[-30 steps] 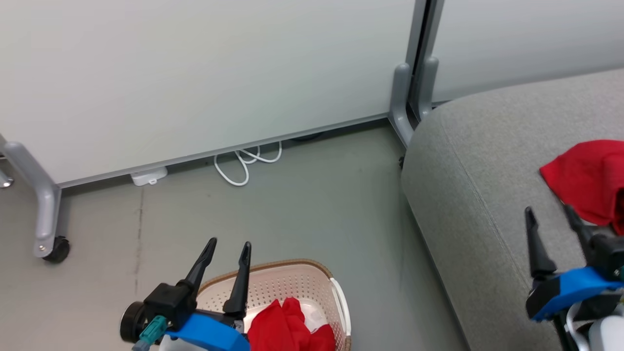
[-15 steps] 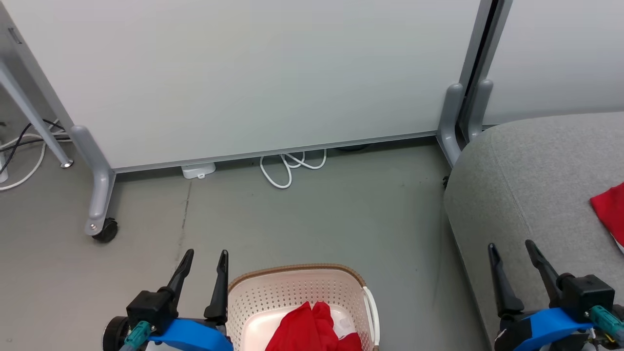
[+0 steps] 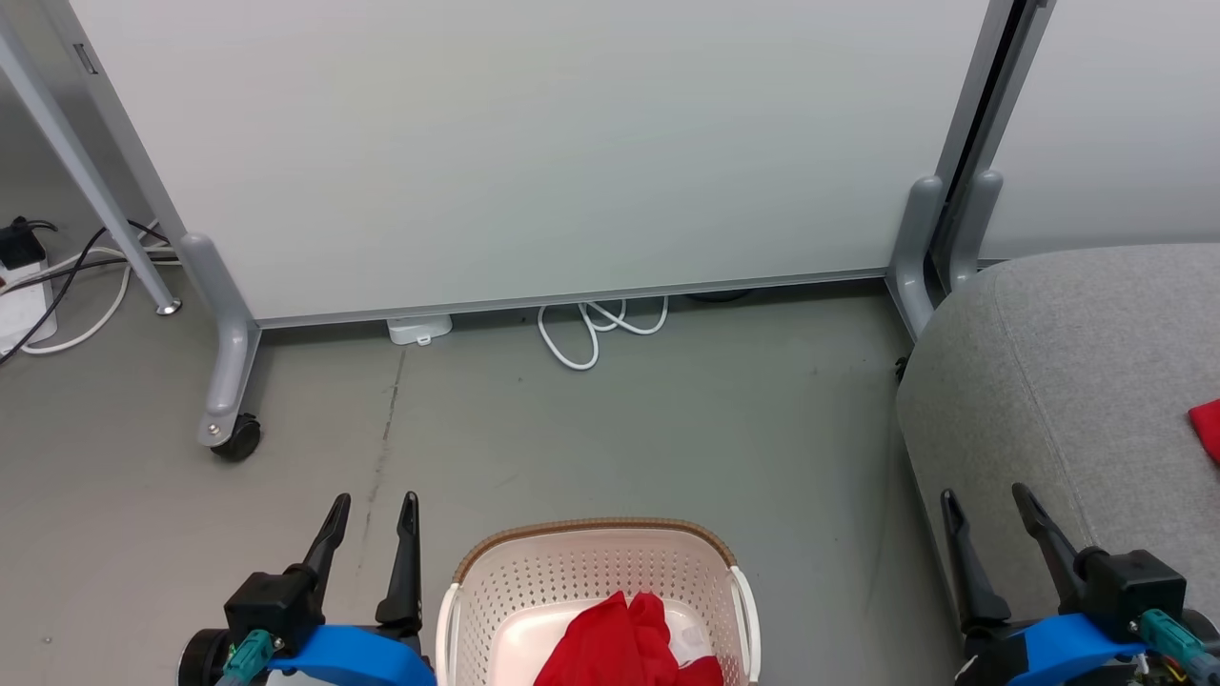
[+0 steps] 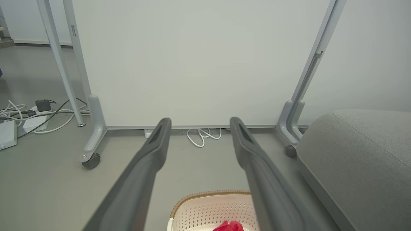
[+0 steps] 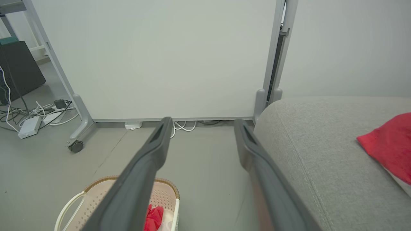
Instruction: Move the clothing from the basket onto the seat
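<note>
Inspection from the remote station. The left gripper (image 3: 376, 503) sits at the lower left of the head view. Its two fingers are parted by a moderate gap and there is nothing between them. The right gripper (image 3: 982, 495) sits at the lower right, its fingers spread much the same and likewise empty.

The basket (image 3: 596, 527) stands on the grey floor (image 3: 667, 419) at the bottom centre of the head view, just to the right of the left gripper. Inside it lies a bunched red garment (image 3: 615, 638) with a small patch of white at its right side. I cannot tell whether that white is fabric or something on the basket's base.

The seat (image 3: 1067, 381) takes up the right side of the head view, and the right gripper's fingertips lie in front of its near edge. A second red garment (image 5: 388, 144) rests on the seat's top at the right edge of the right wrist view, well apart from the basket.

Behind all this, a pale partition panel (image 3: 534, 143) stands on grey legs. A black caster (image 3: 236, 440) shows at the left and a looped white cable (image 3: 596, 329) lies at the panel's foot.
</note>
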You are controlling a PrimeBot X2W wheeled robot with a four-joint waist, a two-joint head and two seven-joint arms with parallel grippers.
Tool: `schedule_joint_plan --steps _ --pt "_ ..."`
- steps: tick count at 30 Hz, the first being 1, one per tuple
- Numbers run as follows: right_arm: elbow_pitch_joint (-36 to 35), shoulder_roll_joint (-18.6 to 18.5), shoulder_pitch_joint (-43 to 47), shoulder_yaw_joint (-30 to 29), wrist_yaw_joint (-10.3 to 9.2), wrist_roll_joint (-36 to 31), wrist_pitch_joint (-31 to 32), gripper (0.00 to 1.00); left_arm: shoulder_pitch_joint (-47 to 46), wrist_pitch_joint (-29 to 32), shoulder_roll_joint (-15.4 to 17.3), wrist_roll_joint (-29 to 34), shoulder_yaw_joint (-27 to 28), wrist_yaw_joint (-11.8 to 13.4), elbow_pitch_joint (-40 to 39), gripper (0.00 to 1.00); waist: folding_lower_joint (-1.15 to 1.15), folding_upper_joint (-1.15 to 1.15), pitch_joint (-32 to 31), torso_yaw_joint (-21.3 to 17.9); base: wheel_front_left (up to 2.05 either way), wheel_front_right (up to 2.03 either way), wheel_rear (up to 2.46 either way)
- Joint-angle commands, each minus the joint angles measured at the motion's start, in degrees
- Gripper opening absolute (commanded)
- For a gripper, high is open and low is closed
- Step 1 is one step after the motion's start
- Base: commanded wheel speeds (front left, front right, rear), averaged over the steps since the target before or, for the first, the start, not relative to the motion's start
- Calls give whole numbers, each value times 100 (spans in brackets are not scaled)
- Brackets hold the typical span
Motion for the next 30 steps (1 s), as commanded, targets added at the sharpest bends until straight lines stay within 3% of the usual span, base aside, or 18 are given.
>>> schedule_joint_plan --steps 1,18,30 --pt "35 14 54 23 1 50 -22 100 -71 -17 9 48 42 -10 13 100 0 0 4 6 0 0 0" --pt "104 14 -157 188 1 151 -6 100 -156 -17 -17 66 -29 -11 -26 100 0 0 200 -2 0 0 0" --pt "-371 -36 -1028 468 1 -126 96 100 -915 -16 -45 94 -340 -11 17 100 0 0 1778 -232 0 0 0"
